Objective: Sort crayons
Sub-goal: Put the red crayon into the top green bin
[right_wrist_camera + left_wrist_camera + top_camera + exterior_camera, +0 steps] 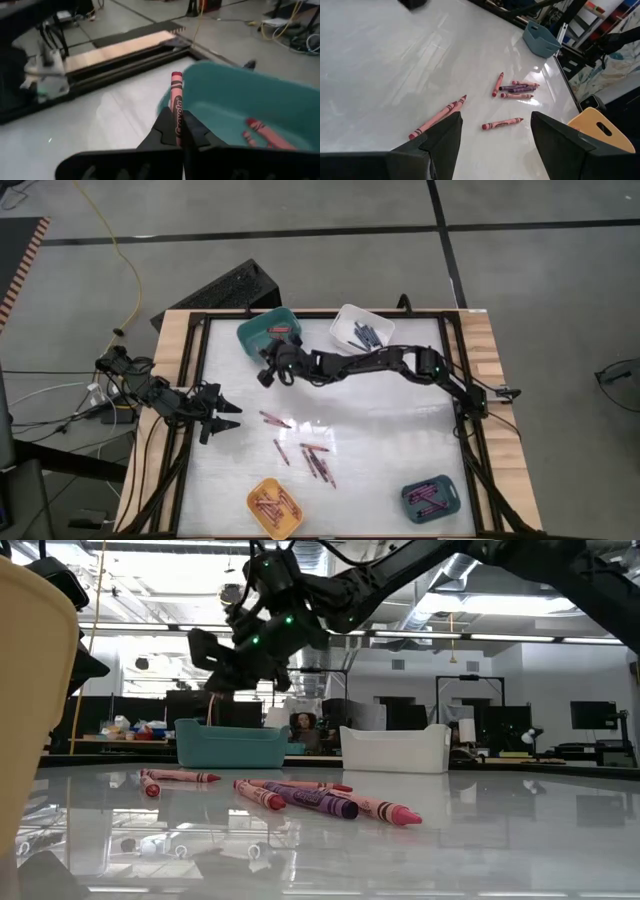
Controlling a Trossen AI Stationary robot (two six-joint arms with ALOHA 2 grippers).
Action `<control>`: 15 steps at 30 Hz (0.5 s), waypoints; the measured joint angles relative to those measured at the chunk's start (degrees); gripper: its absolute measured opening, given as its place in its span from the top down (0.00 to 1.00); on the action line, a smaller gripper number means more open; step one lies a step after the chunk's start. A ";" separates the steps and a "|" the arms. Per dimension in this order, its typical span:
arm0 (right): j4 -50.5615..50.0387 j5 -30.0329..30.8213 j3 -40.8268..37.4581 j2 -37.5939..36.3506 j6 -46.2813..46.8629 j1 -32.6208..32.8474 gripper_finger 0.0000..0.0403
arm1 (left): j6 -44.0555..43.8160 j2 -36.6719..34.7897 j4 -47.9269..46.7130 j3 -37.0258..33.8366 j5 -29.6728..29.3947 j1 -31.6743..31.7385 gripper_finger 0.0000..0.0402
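My right gripper (pixel 266 377) hangs above the table beside the teal bin (pixel 266 330), shut on a red-pink crayon (pixel 176 100). In the right wrist view the teal bin (pixel 250 107) holds two red crayons (pixel 262 131). Several loose crayons (pixel 312 460) lie flat on the white table near its middle; two more crayons (pixel 274 419) lie closer to my left gripper (pixel 226 418). That gripper waits open at the table's left edge with nothing between its fingers (pixel 445 142). In the low view the loose crayons (pixel 310 798) lie in front of the teal bin (pixel 235 743). My right gripper pinches the crayon's paper-wrapped shaft (pixel 177 120) between its two fingers. The crayon lies along the fingers, and its free end (pixel 176 76) sticks out past the fingertips. It is lifted clear of the table, just outside the teal bin's rim.
A white bin (pixel 360 327) with dark crayons stands at the far edge beside the teal one. A yellow bin (pixel 275 505) and a grey-blue bin (pixel 432 497), each with crayons, stand at the near edge. A black frame borders the table.
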 joint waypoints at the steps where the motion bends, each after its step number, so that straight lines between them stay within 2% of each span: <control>1: -0.02 0.00 0.48 -0.02 -0.05 -0.49 0.99 | 0.00 0.00 0.00 0.00 -0.01 0.00 0.43; 6: -0.83 0.15 1.10 -0.02 1.57 -3.33 0.99 | 0.00 0.00 0.00 0.00 0.00 0.00 0.43; 15: -8.07 0.26 1.15 -0.02 8.63 -6.70 0.99 | 0.00 0.00 0.00 0.00 0.00 0.00 0.43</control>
